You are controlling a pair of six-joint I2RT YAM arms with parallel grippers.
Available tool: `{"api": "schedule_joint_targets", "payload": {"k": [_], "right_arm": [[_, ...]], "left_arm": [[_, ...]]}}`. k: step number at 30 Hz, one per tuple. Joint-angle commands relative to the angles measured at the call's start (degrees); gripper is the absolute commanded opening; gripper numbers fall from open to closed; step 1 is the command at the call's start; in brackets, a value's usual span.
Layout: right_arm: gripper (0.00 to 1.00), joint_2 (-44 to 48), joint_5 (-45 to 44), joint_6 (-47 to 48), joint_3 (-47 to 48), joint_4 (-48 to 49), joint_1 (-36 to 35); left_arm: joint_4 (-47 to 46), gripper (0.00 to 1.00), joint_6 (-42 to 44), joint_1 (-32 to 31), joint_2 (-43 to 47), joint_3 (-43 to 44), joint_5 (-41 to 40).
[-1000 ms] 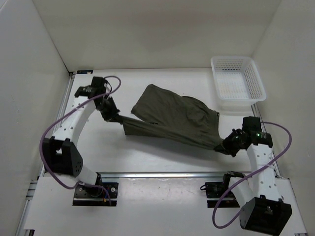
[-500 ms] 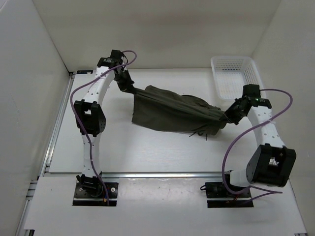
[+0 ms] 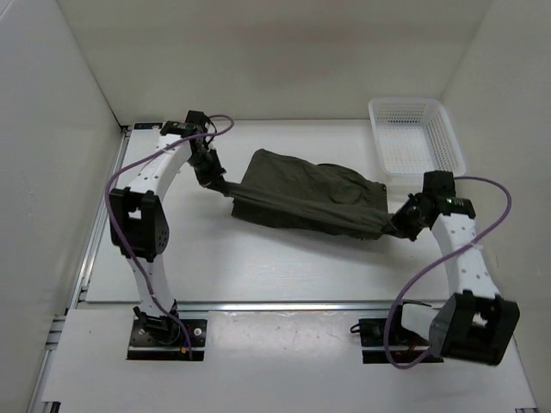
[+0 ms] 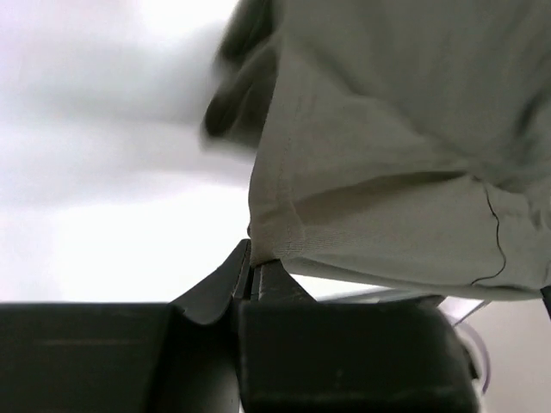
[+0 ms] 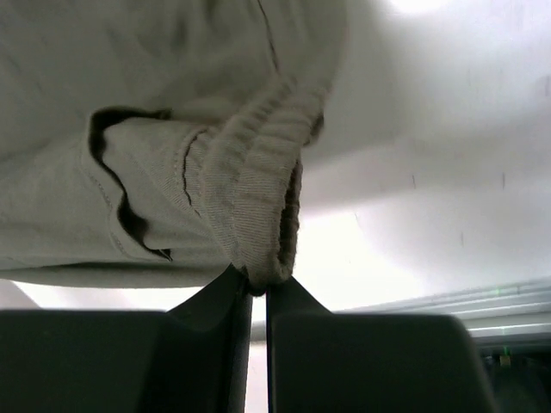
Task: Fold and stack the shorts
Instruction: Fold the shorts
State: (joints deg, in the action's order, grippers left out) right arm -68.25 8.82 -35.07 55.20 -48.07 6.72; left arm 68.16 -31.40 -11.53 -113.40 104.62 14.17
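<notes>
Between left pincer (image 3: pixel 225 188) and right pincer (image 3: pixel 395 231), both clamped on them, stretch the shorts (image 3: pixel 301 194)

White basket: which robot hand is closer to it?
Right. The right gripper grips the shorts just on the near side of the white basket; the left gripper holds the shorts' other end, far off to the left.
</notes>
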Motion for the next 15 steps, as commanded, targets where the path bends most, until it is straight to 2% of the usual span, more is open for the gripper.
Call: {"api": "schedule_joint_targets", "payload": {"k": [1,2,5,8,15], "right_arm": [[0.0,9.5,-4.0,2.5,-6.3,-9.0,1.3],[0.0,11.4,-3.5,1.9,-7.6,-10.4,1.3],[0.0,18.0,-2.9,1.3,-11.0,-16.2,1.3],[0.0,23.4,0.0,0.3,-12.3,-20.6,1.3],[0.0,29.9,-0.3,0.3,-10.9,-27.8,1.3]], "left_arm": [[-1.5,0.1,2.3,2.7,11.7,-9.6,-9.5],[-1.5,0.1,0.8,2.7,15.5,-15.5,-10.3],[-2.6,0.1,-0.8,3.8,23.3,-26.3,-10.3],[-2.6,0.1,-2.1,4.5,30.2,-33.4,-9.6],[2.4,0.1,-3.3,5.0,39.8,-37.7,-11.4]]}}
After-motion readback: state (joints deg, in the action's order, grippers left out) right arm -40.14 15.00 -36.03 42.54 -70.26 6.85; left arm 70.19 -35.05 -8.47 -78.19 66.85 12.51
